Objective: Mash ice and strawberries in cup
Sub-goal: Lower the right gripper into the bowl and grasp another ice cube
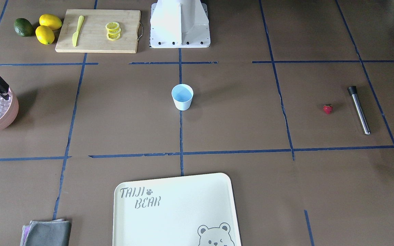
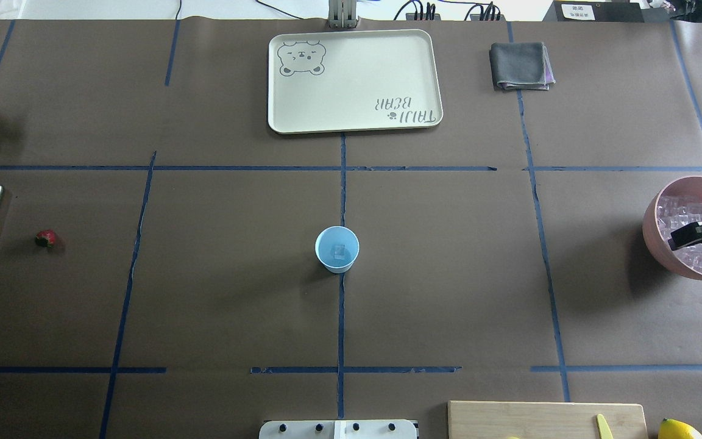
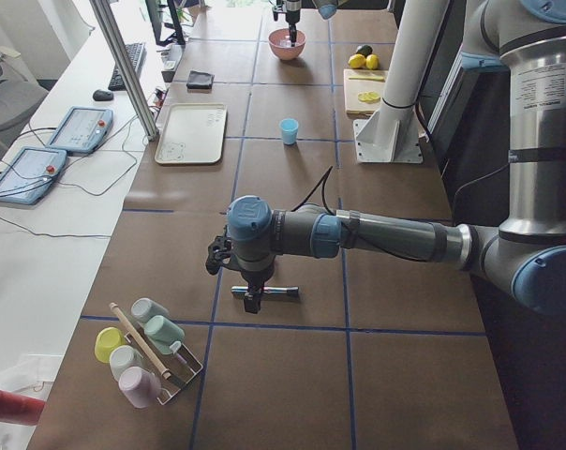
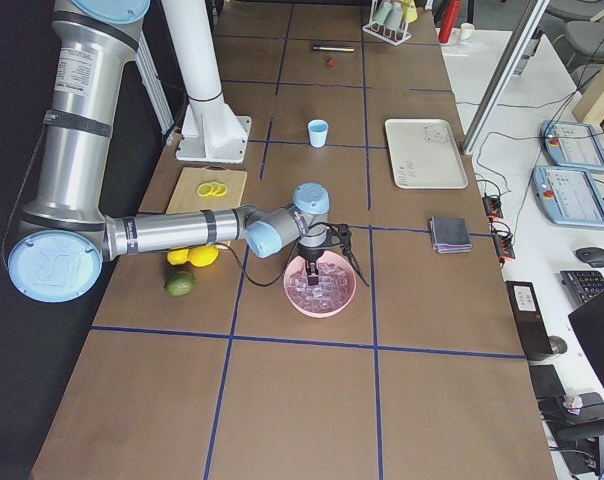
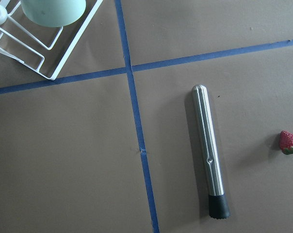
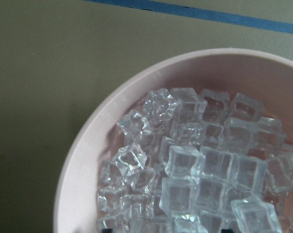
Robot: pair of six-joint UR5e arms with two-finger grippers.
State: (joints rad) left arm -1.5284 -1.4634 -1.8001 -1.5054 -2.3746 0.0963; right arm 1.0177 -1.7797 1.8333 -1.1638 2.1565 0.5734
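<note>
Fingers of right gripper (image 4: 327,265) stand apart w/ nothing btw them, hanging just over the ice (image 6: 195,165) heaped in the pink bowl (image 2: 652,225) at the robot's right end of the table. Right wrist cam looks straight down on cubes, packed tight & overlapping. Left gripper (image 3: 253,300) hovers above the muddler (image 5: 209,160) at the opposite end. It's seen only from the side cam, so can't tell if fingers are apart or together. Strawberry (image 5: 289,142) lies on the table near the muddler, not touching. Cup (image 2: 337,249) stands upright at table centre, well apart from both arms. Overhead shows what looks like one cube in it, no berry.

Step in hand, as I read it: ice loading, w/ right arm set for a pick from the bowl. Next move needs: drop w/ fingers straddling a single top cube, pref one sitting proud of the heap, close, lift clear of rim, carry to cup. Cubes look slick & crowded, so neighbours may jam the fingers or the cube may slip. Berry & mashing not yet done.
</note>
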